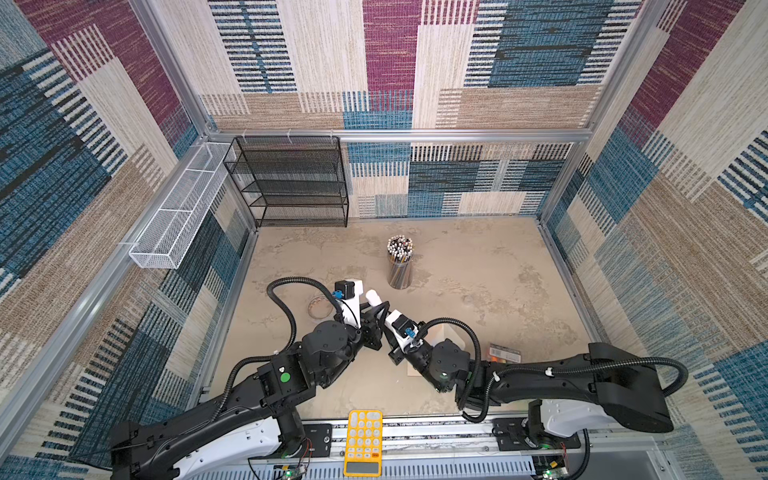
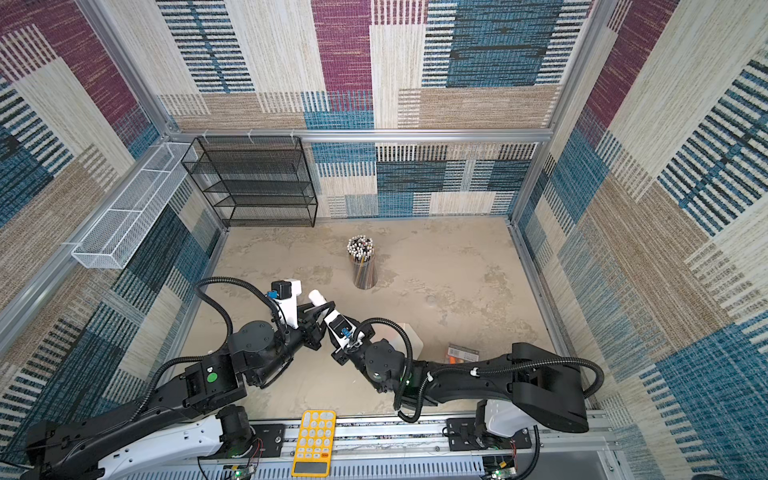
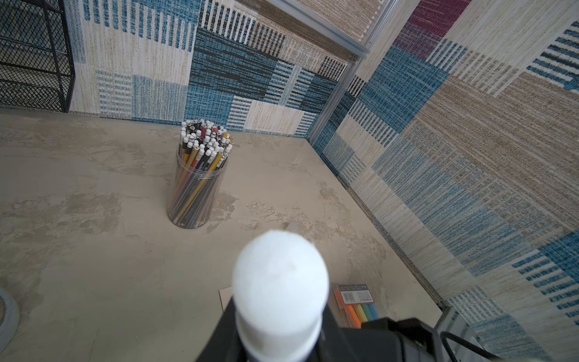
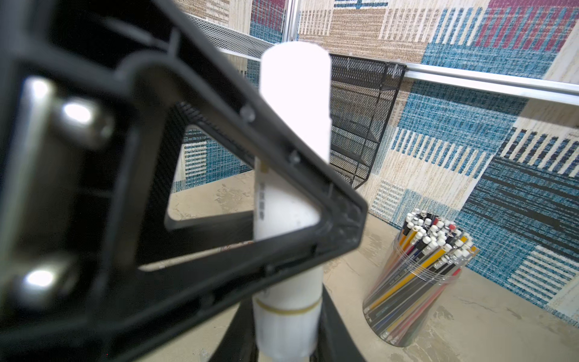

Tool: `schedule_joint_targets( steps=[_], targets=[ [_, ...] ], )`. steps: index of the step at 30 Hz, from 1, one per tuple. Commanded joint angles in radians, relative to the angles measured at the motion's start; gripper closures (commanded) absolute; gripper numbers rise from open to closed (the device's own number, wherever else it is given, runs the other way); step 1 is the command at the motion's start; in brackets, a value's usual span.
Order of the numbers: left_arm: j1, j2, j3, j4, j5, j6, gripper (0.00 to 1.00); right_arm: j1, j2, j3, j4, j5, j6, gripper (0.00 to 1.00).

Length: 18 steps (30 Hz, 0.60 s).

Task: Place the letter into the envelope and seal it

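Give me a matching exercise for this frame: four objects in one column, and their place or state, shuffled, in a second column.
Column one:
1. glue stick
2. envelope
3. pencil jar
4. calculator

Column two:
A. yellow, lying between the two arm bases
B. partly hidden under the right arm
C. standing upright, packed full
D. held aloft by the left gripper

Pairs: 1-D, 2-B, 3-C, 4-A
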Motion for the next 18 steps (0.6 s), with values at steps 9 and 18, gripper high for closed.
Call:
schedule_joint_targets(
  steps=[9,18],
  targets=[
    [0.001,-0.036,-0.016,-0.088,0.184,0.014,1.0,0.0,-0.126,0.014,-0.137,-0.225,0.107,0.83],
    [0.001,-0.197,-0.121,-0.112,0.454,0.049,1.0,-0.004,-0.303,-0.007,-0.322,-0.54,0.231,0.86]
  ],
)
